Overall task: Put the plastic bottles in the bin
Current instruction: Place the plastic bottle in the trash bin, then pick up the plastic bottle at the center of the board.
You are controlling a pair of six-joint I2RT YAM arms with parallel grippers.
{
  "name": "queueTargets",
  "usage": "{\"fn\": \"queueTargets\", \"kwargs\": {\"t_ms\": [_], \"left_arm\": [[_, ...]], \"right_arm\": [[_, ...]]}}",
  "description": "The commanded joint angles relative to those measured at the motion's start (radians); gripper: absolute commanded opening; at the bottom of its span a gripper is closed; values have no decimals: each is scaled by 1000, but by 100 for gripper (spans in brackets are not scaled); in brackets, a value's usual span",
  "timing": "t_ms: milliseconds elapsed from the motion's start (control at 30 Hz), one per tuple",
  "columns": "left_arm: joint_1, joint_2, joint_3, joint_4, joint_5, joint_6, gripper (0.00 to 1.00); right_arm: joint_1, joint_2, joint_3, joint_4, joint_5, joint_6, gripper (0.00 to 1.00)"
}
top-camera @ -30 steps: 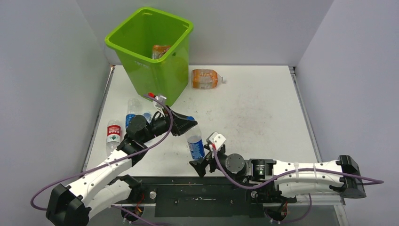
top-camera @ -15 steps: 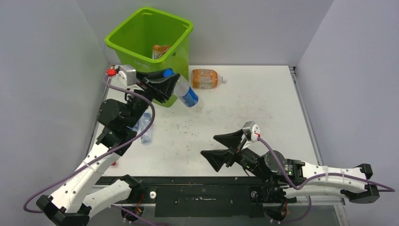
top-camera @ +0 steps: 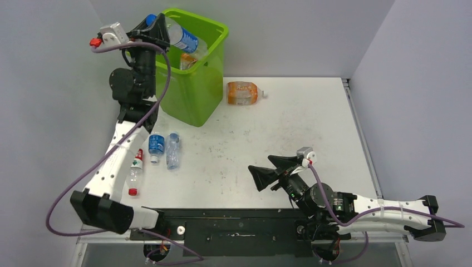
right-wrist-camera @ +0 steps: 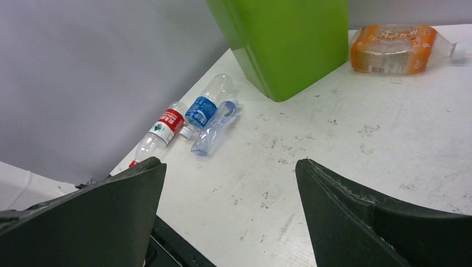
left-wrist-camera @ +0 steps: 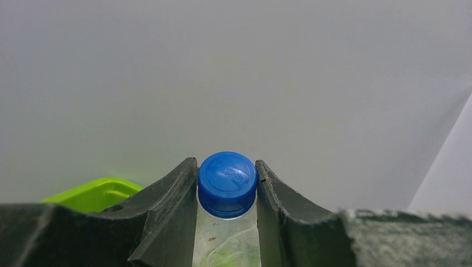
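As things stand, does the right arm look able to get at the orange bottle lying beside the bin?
Probably yes. The right gripper is open and empty, only bare table lies between it and the orange bottle, and the bin stands to one side. It is a long stretch, though.

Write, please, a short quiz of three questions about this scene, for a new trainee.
1. True or false: the right pincer holds a bottle.
2. The held bottle in the left pincer has a cap of which colour? A red, B blue, C white.
3. How many bottles lie on the table?

Key:
1. False. Its jaws stand open, with nothing between them.
2. B.
3. Four: the orange bottle, the blue-label bottle, the crumpled clear bottle and the red-label bottle.
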Motion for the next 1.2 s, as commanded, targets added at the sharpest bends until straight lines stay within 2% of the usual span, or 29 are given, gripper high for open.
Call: {"fn": "queueTargets", "kwargs": {"t_ms": [0,133,167,200,233,267,300,467,567,667,767,867,933,1000,1100,1167], "left_arm": [[6,137,158,191,-29,-3,0],[6,308,289,192,-55,78,0],[6,360,316,193,-65,98,3],[7,394,342,195,-74,125,23],[6,424,361,198,-90,149,56],[7,435,365,211,-111,154,83],[7,432,355,226,-116,149,99],[-70,289,193,382,-118,217,96],[-133,134,92,345,-105,183,96],[-247,-69,-48,252,-67,107,96],[-393,-229,-183,76,-72,-9,96],[-551,-398,-367,-60,-209,-44,96],[-576,-509,-472,-209,-303,-74,96],[-576,-614,-537,-432,-397,-101,96],[-572,-775,-626,-714,-554,-108,96],[-570,-883,-699,-803,-655,-99,96]], "right_arm": [[1,5,-23,48,86,-23,90],[-6,23,-62,83,103,-20,90],[-9,29,-66,86,105,-27,90],[-11,36,-64,83,111,-34,90],[-12,44,-61,73,119,-40,90],[-14,47,-54,61,123,-44,90],[-16,47,-49,49,125,-51,90],[-29,20,-79,65,151,-73,90],[-44,21,-89,103,143,-71,90],[-52,43,-71,112,155,-58,90],[-65,64,-44,124,182,-53,90],[-120,124,37,51,160,-18,90],[-204,202,110,-46,73,40,90],[-307,282,164,-102,-75,87,90],[-447,398,204,-104,-318,152,90],[-481,477,208,-41,-423,169,90]]}}
